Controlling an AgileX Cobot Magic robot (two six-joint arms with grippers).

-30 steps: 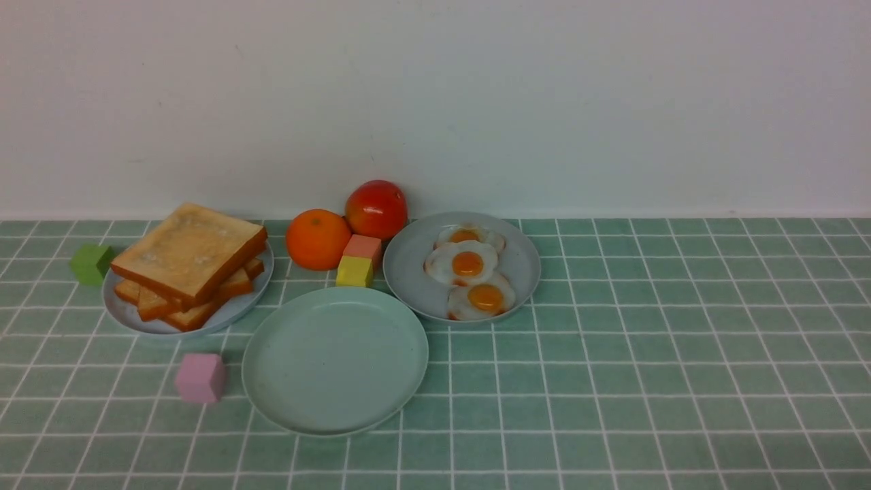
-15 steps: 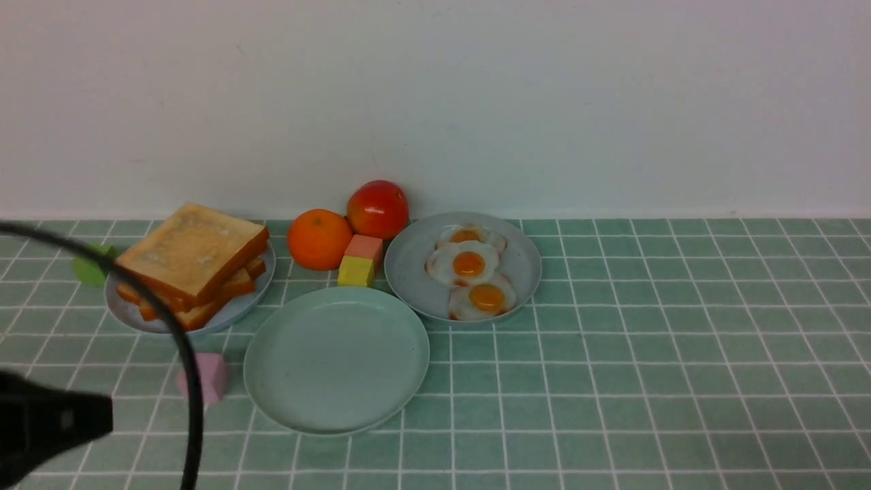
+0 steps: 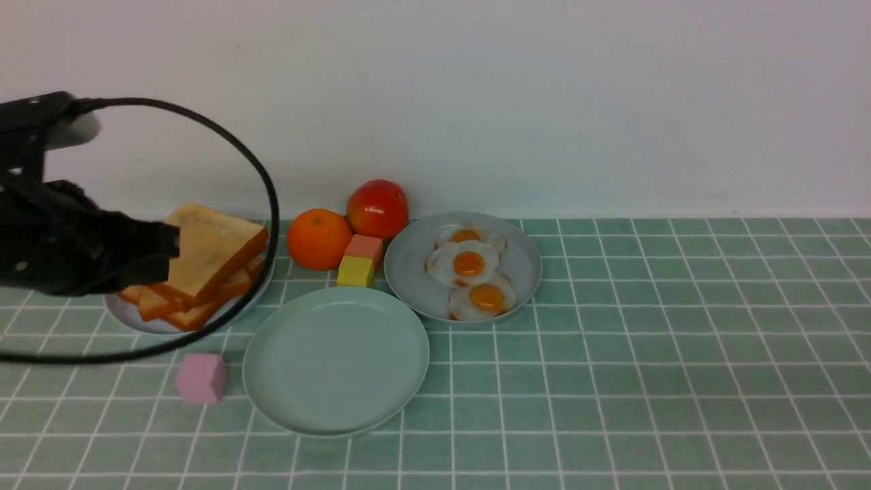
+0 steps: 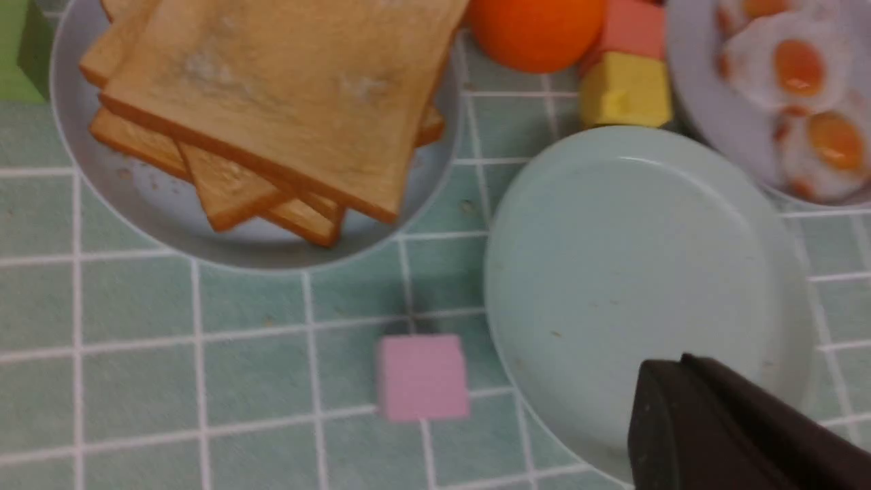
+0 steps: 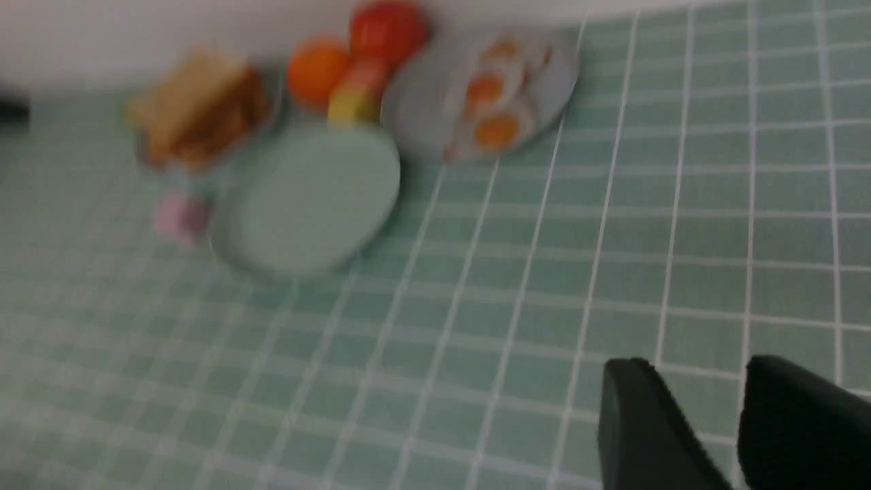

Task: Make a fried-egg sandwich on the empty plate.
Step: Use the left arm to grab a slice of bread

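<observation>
Now, step in hand: we judge this to be the very start, the reach for a first slice; nothing lies on the empty plate (image 3: 335,361) yet.
Left gripper (image 3: 167,255): its fingers are pressed together with nothing between them. In the front view it sits at the middle left of the frame, its tip overlapping the left edge of the toast stack (image 3: 218,245). It does not touch the bread.
Right gripper (image 5: 701,371): its fingers are spread and hold nothing. It does not show in the front view; its own camera puts it over bare tiles, well apart from all three plates.
Toast stack: it sits on a grey-blue plate (image 3: 136,316) at the left of the frame, several slices fanned out, the top slice tilted on those beneath.
Fried eggs (image 3: 469,263): three lie on a second grey-blue plate (image 3: 415,272), just right of centre.
Empty plate: lower centre, near both grey-blue plates.
Deciding relation: the stack lies directly frame-right of the left gripper's tip, and the empty plate lies lower right of the stack, so the left arm is by far the nearer. The slices are square, with no long axis, so we expect to pinch the top slice across its thickness at a crust edge.
Need: we think the left gripper must part its fingers before it can take bread.
Clutter: an orange (image 3: 318,239), a red fruit (image 3: 377,208) and two small blocks (image 3: 354,271) stand above the empty plate; a pink block (image 3: 201,378) sits at its left, near the likely carry path.
</observation>
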